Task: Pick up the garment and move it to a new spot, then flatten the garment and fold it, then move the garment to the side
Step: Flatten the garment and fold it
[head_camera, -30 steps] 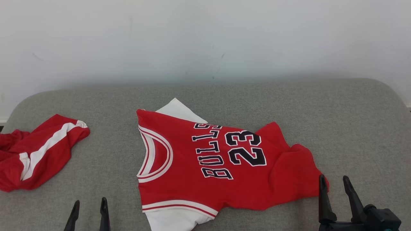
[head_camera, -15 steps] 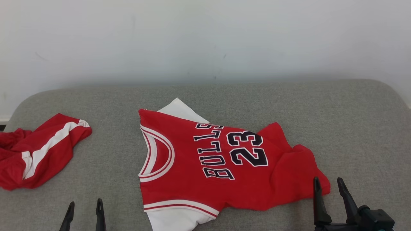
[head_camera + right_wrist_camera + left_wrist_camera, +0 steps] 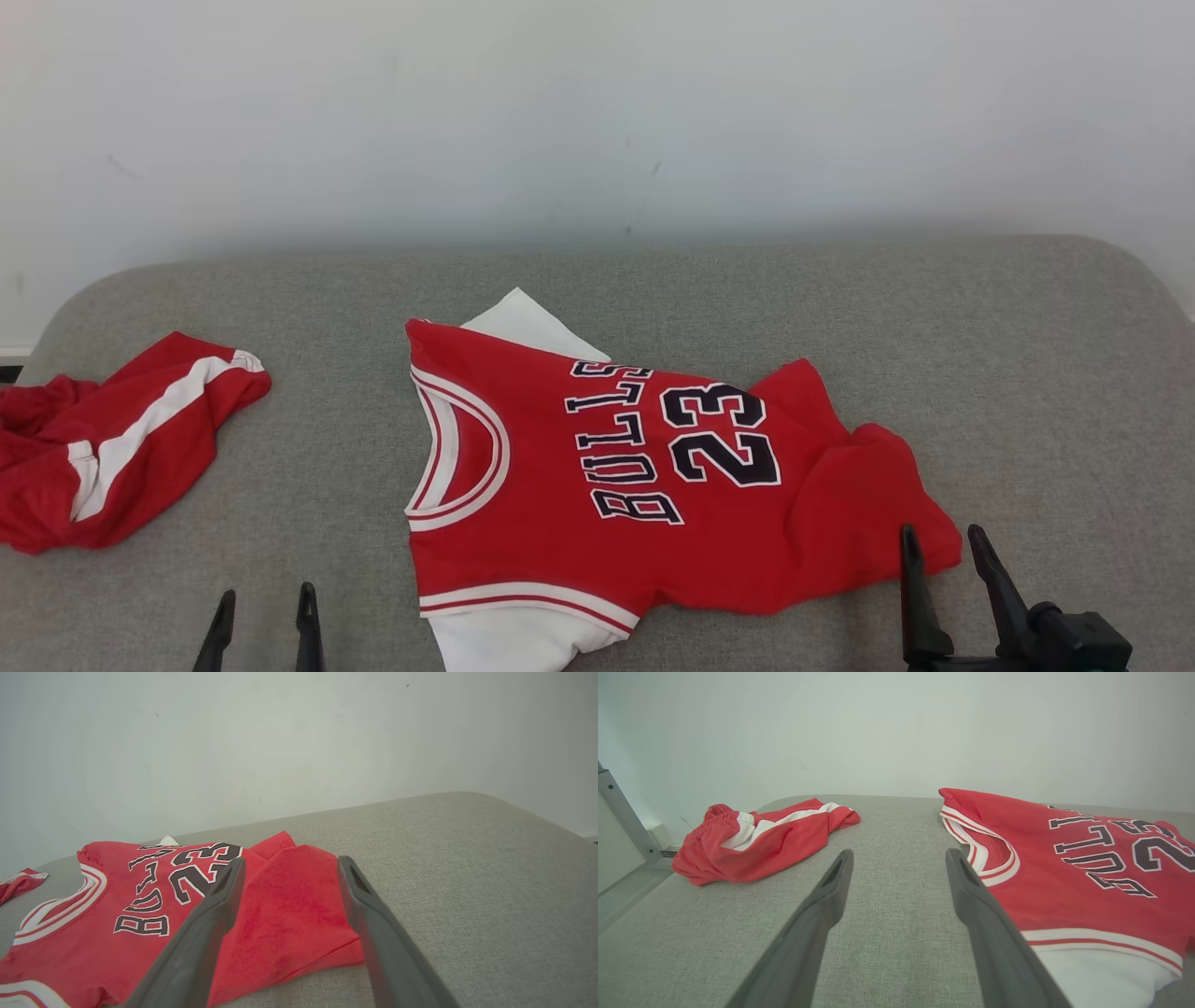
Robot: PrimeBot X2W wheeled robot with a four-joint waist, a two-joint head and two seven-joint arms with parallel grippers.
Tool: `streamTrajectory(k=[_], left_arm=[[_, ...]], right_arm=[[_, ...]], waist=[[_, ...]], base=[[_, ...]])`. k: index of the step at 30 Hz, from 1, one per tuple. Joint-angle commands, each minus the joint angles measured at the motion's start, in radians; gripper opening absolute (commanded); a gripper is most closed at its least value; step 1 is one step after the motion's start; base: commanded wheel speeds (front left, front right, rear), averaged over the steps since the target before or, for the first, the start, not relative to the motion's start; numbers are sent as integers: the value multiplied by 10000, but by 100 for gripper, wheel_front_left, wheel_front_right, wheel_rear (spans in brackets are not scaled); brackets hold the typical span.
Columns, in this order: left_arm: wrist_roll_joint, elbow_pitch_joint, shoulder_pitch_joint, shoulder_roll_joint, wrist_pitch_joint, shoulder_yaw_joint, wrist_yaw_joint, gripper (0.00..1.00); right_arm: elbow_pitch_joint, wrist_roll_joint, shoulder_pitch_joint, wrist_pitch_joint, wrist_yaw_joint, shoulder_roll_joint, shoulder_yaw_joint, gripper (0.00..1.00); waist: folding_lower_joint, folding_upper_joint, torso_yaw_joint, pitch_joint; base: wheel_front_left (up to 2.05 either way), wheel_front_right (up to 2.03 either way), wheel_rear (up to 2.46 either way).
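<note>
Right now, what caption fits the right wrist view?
Open fingers frame the rumpled hem of a red Bulls jersey on grey cushion.

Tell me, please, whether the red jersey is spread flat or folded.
Mostly spread, not folded: the jersey lies face up, lettering visible, though its hem end is rumpled.

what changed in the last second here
The right pincer drew back a little toward the near edge and leftward, at the hem corner of the Bulls jersey. The head camera also shifted slightly. Both pincers stayed open and empty; the left pincer, jersey and red shorts kept their places.
</note>
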Motion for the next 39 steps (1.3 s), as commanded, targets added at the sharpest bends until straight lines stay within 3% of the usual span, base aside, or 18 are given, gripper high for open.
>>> streamTrajectory(k=[1,21,35,36,37,38,39], left_arm=[[-104,55,71,-20,-33,-132,0,100],[-1001,2530,-251,-8,-33,-3709,-19,100],[-1738,3902,-787,48,-7,-3883,-15,100],[-1913,4059,-835,40,2,-4077,-17,100],[-1966,4204,-927,31,16,-4264,-23,100],[-2108,4331,-1012,16,25,-4412,-26,100],[-2286,4492,-1075,-5,28,-4599,-29,84]], right_arm=[[79,-118,-42,-46,-23,38,-20,100],[3626,-140,-2346,-26,-23,-1147,-511,100],[6553,-402,-3841,-28,-23,-1245,-800,100],[6677,-375,-3908,-25,-23,-1229,-821,53],[6793,-367,-3933,-24,-23,-1203,-827,32],[6875,-363,-3940,-24,-23,-1182,-836,0],[6940,-355,-3954,-24,-23,-1162,-842,0]], waist=[[0,0,2,-9],[0,0,-45,746],[0,0,143,1203],[0,0,159,1205],[0,0,172,1200],[0,0,184,1183],[0,0,184,1162]], base=[[0,0,0],[0,0,0],[0,0,0],[0,0,0],[0,0,0],[0,0,0],[0,0,0]])
